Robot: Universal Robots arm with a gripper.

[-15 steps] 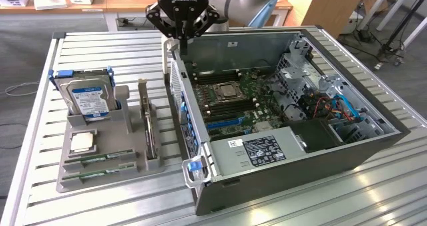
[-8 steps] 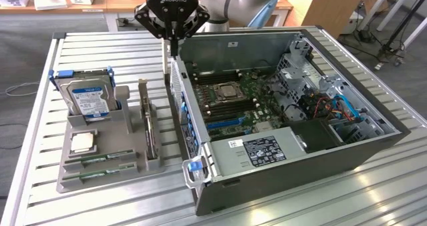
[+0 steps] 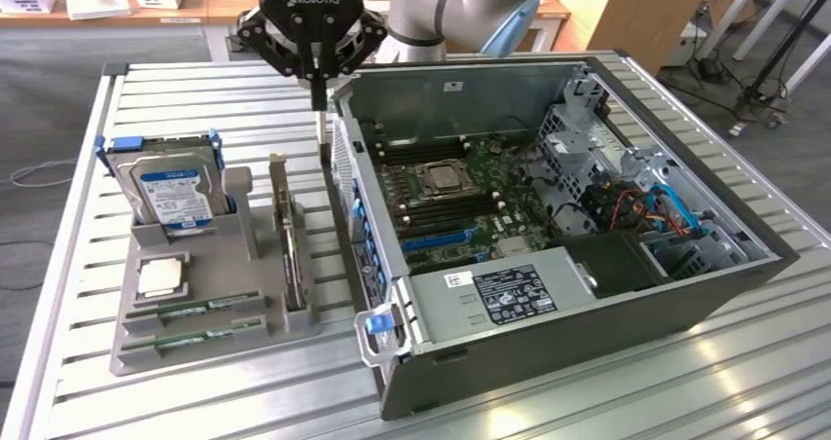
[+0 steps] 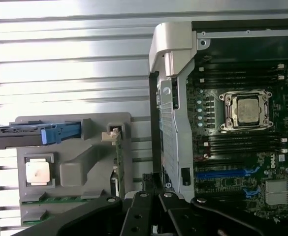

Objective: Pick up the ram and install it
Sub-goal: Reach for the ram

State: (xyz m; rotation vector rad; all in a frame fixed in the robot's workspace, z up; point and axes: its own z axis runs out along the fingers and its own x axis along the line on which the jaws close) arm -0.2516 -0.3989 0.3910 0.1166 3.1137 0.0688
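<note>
Evidently the black claw [image 3: 322,158] hangs with its fingers pressed together and nothing visibly pinched. The ram [image 3: 195,311], a long thin green circuit-board stick, lies flat in the grey plastic tray [image 3: 130,357], below the claw toward the exterior view's left. It looks light, stiff and fragile, and is probably best pinched across its long edges.

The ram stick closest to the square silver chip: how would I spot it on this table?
Look to the exterior view's left of the open computer case, at the grey holder. At its camera-side end two thin green strips lie flat in slots; the ram stick is the one beside the silver chip. Its twin lies farther from the chip, nearer the holder's edge.
</note>
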